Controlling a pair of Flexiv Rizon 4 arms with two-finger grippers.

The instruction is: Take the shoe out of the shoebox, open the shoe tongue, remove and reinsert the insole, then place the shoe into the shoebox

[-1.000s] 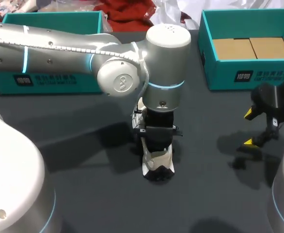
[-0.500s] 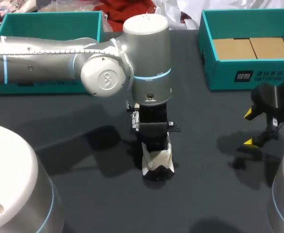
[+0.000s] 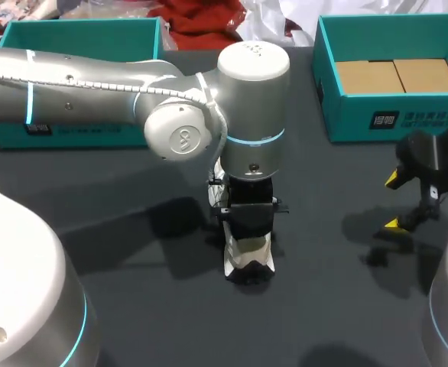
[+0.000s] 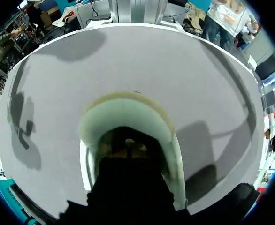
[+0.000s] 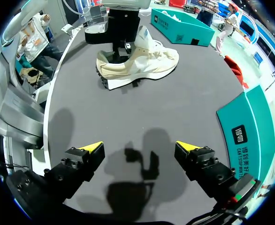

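A white and cream sneaker lies on the dark table near the middle, also plain in the right wrist view. My left gripper points straight down into the shoe's opening at the heel end. In the left wrist view its black body fills the opening inside the pale heel collar, and its fingertips are hidden in the shoe. I cannot see whether anything is held there. My right gripper hangs open over bare table at the right, well apart from the shoe, its yellow tips wide.
A teal shoebox with a cardboard lining stands at the back right, close behind my right gripper. A second teal box stands at the back left, partly behind my left arm. Bare tabletop lies between the shoe and my right gripper.
My left arm swung a little to the left and back to the right, its gripper staying down in the shoe. The shoe barely shifted. The right arm has not moved.
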